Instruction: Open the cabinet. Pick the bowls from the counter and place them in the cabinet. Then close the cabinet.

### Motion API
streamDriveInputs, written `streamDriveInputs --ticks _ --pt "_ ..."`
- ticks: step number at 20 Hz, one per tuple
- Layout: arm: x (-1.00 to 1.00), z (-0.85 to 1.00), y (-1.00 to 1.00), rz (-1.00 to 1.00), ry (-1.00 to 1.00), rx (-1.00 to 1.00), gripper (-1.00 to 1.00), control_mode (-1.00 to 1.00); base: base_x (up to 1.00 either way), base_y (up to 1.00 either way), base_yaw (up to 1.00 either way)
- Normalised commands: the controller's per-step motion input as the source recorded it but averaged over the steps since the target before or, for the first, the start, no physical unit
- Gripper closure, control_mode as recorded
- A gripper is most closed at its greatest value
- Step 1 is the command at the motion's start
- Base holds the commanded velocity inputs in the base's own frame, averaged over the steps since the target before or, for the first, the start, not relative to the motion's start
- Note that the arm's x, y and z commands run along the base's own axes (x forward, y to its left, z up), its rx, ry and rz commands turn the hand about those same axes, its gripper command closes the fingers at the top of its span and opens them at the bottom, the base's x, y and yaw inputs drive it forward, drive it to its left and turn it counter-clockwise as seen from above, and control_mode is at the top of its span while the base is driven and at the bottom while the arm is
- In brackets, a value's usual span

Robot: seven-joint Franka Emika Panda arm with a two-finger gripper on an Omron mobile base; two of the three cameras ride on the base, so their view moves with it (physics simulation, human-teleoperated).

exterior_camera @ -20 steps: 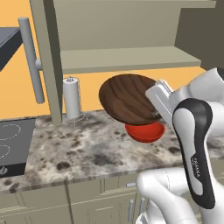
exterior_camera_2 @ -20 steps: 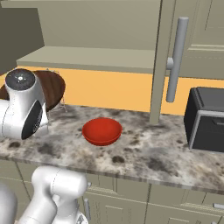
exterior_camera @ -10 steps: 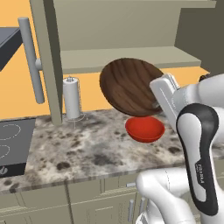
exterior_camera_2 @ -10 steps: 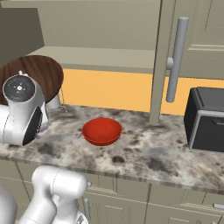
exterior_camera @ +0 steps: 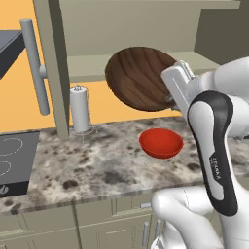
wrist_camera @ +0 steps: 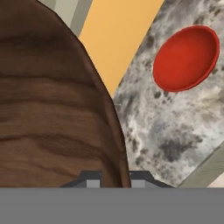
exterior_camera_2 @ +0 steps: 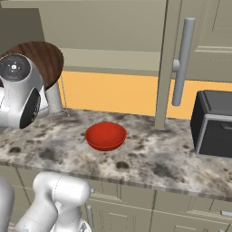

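**Kitchen setting behind the work area**

An orange wall runs behind the worktop. A white paper-towel roll on a wire stand is near the wall, left of centre in the left base view. A black stovetop lies at the far left, a dark boxy appliance at the far right. Beige base cupboards with short handles sit below. Lighting is even.

Brown wood-grain bowl, glossy red bowl, speckled grey-brown counter.
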Motion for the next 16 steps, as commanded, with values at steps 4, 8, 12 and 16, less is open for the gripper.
streamDriveInputs --ticks 4,8,12,16 --pt "0.39 0.34 0.0 0.0 -0.01 0.0 1.0 -1.0 0.0 0.0 0.0" --pt "0.47 0.14 0.05 0.0 -0.06 0.0 1.0 -1.0 0.0 0.0 0.0" --pt "0.5 0.05 0.08 0.0 -0.04 0.0 1.0 -1.0 0.0 0.0 0.0" --pt "0.49 0.0 0.07 0.0 -0.05 0.0 1.0 -1.0 0.0 0.0 0.0"
